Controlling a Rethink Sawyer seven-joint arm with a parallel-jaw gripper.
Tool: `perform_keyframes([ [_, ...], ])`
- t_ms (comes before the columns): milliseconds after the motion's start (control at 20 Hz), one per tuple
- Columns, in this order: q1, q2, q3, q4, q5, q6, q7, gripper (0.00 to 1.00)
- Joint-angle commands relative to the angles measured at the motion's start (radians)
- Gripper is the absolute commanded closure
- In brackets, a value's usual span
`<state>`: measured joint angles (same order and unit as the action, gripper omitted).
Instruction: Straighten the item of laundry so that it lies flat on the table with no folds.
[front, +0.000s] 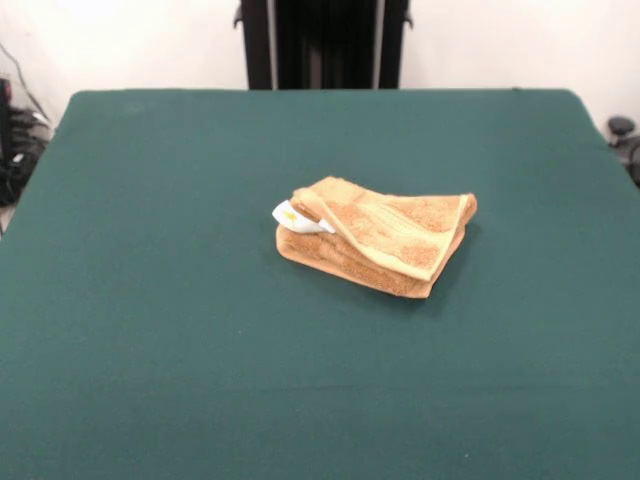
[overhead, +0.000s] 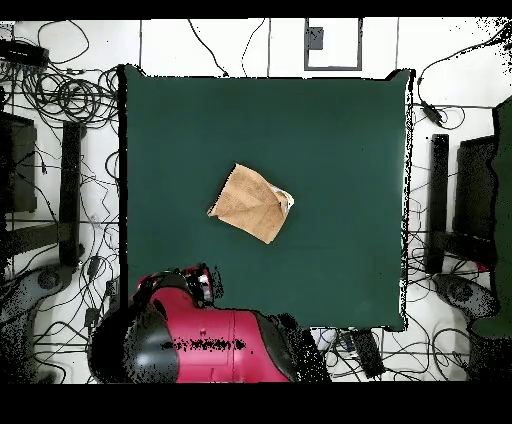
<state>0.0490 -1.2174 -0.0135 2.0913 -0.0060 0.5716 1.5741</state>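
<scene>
One red and black arm (overhead: 200, 345) at the bottom left of the view from above, bunched up close by the robot's base. At its tip, just over the table's edge, a dark lumpy end, most likely the claw (overhead: 197, 283). Cannot tell if wide or narrow. Not touching the towel. Up and to the right of the claw, well apart from it, out near the middle of the big green table (overhead: 340, 130): the orange-tan towel (overhead: 248, 203). Not flat at all. Folded over into a small thick pile, sitting slanted, with about four corners. On the side of the pile away from the claw, a little white tag (overhead: 290, 201) poking out. From the front, no claw to see, only the black pedestal (front: 322, 40) at the top. Same pile there, with the tag at its left end, a top layer lying crooked over the layers below, and a pale band (front: 445, 245) along the top layer's right edge. Green table showing all around the pile.
</scene>
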Motion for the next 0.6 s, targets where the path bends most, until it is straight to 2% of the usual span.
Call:
perform_keyframes([
  [50,0.018,-0.002,0.055,0.065,0.005,0.082,0.087,0.0],
  [250,-0.074,-0.019,0.061,0.101,0.016,0.08,-0.021,0.0],
  [450,-0.176,-0.001,0.085,0.093,-0.011,0.073,-0.12,0.0],
  [600,-0.219,0.022,0.113,0.072,-0.033,0.078,-0.14,0.0],
])
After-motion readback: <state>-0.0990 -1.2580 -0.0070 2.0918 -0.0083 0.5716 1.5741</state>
